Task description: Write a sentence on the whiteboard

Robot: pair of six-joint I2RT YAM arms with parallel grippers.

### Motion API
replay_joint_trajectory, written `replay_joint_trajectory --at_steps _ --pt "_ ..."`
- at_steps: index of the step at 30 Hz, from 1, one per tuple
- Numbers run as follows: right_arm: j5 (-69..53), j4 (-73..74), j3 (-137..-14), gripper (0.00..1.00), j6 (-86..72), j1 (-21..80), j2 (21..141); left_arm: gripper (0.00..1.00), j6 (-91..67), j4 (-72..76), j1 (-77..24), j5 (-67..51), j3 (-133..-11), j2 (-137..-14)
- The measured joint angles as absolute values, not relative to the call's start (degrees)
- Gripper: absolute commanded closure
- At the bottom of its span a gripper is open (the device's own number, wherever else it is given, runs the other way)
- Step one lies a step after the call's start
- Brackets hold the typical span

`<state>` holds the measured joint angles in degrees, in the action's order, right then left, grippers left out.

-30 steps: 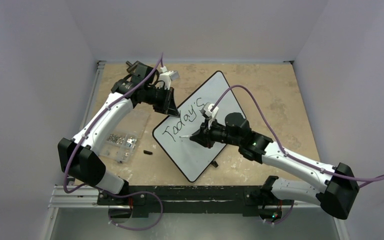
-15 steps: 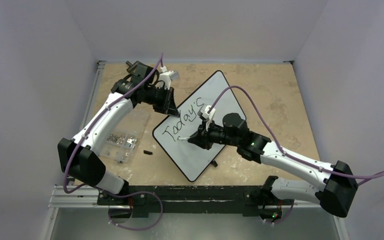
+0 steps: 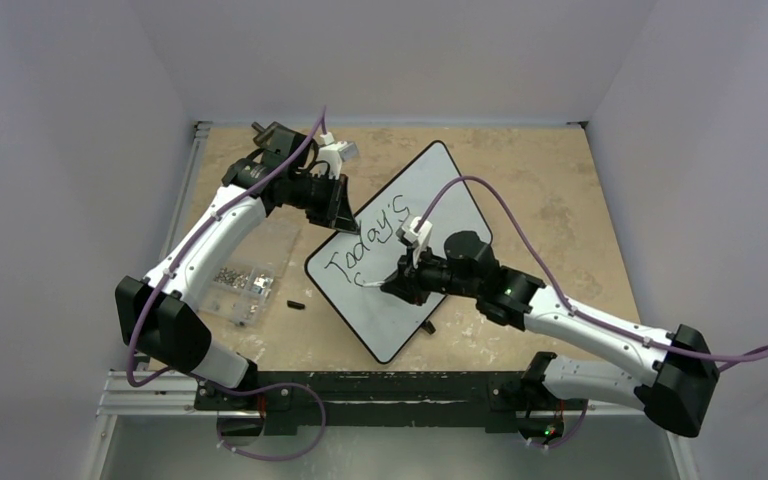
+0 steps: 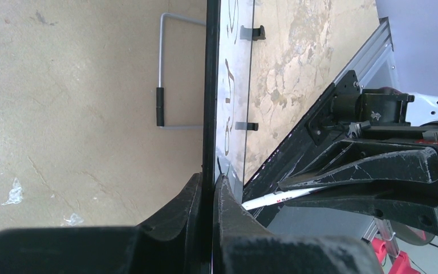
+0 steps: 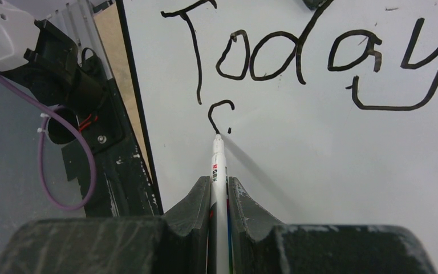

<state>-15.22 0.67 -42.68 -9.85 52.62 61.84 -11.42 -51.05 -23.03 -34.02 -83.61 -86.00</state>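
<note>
The whiteboard point(image 3: 410, 300) lies slanted in the middle of the table, with the sentence point(image 3: 365, 240) reading "Today's" in black. My left gripper point(image 3: 340, 213) is shut on the board's upper left rim point(image 4: 210, 85). My right gripper point(image 3: 392, 282) is shut on a white marker point(image 5: 219, 171) whose tip touches the board point(image 5: 319, 171) under the "T". A short curved stroke point(image 5: 219, 111) begins a second line below "Today" point(image 5: 296, 51).
A clear plastic box of screws point(image 3: 243, 280) lies left of the board, with a small black cap point(image 3: 295, 304) beside it. A wire stand point(image 4: 165, 68) shows behind the board in the left wrist view. Grey walls enclose the table.
My right gripper moved slightly down with the marker, below the "T". A short curved stroke has appeared there. The left arm has not moved.
</note>
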Motion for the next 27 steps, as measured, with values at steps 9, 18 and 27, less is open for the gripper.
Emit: replay_joint_trajectory --at_steps 9,18,27 --pt "-12.56 5.32 -42.61 1.00 -11.97 53.80 61.32 1.00 -11.35 -51.00 -23.03 -33.95 -83.55 -85.97" --pt "-11.88 7.09 -41.78 1.00 -14.41 56.31 61.49 1.00 -11.38 -50.92 -23.00 -33.95 -83.55 -85.91" --pt "-11.75 7.27 -43.07 1.00 -14.94 56.99 63.68 1.00 -10.83 -50.70 -22.98 -33.80 -83.55 -85.86"
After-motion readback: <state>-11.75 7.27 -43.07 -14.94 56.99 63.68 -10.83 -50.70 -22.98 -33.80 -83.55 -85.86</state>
